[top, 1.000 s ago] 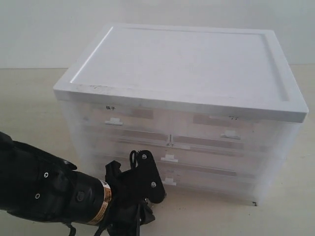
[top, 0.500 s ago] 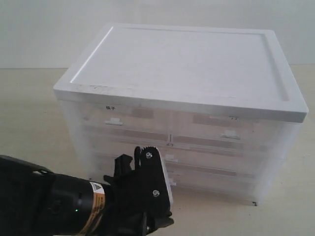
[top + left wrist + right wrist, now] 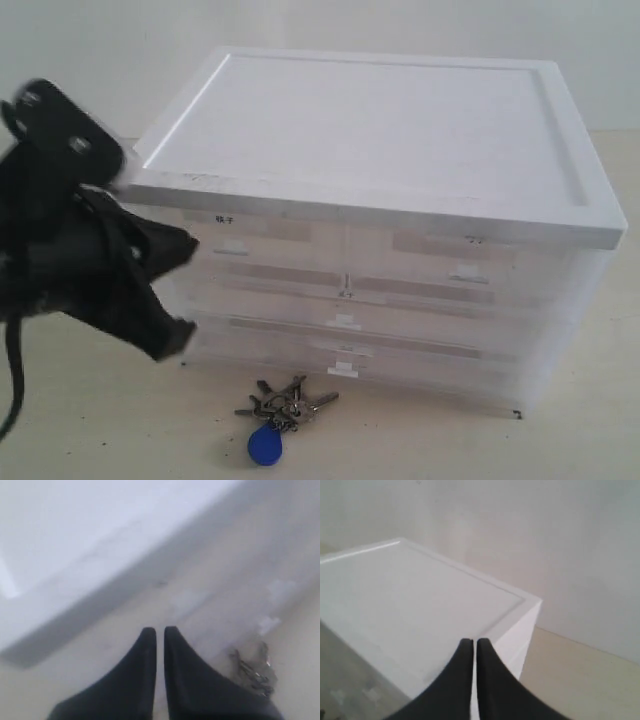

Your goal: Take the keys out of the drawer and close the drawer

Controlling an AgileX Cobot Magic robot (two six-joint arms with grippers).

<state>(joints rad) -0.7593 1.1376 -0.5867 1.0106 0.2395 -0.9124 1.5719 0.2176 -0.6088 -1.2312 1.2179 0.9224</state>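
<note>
Out on the tabletop (image 3: 90, 420), just in front of the lowest drawer of the translucent drawer unit (image 3: 545, 330): the keys (image 3: 288, 405), a silver bunch on a ring, with the blue fob (image 3: 265, 447) on the side away from the unit. Well apart from the left gripper (image 3: 160, 630) and lower than it, off to one side of the fingertips in the left wrist view, touching only the tabletop.

Left gripper pressed almost together, a mere sliver between the 2 black fingers (image 3: 142, 650), nothing pinched. Left arm (image 3: 85, 250) raised beside the unit's left front corner, blurred, its uppermost block about level with the white lid (image 3: 380, 130); exact line of the fingers not readable in the exterior view.

In the top row, right half: the drawer (image 3: 440, 258), pushed in flush with its neighbours, small white tab handle (image 3: 467, 273) facing front.

Right gripper (image 3: 475, 641) pressed shut and empty, held off away from the unit, the lid only in the background beyond its fingertips, nowhere near the keys and out of the exterior view.
</note>
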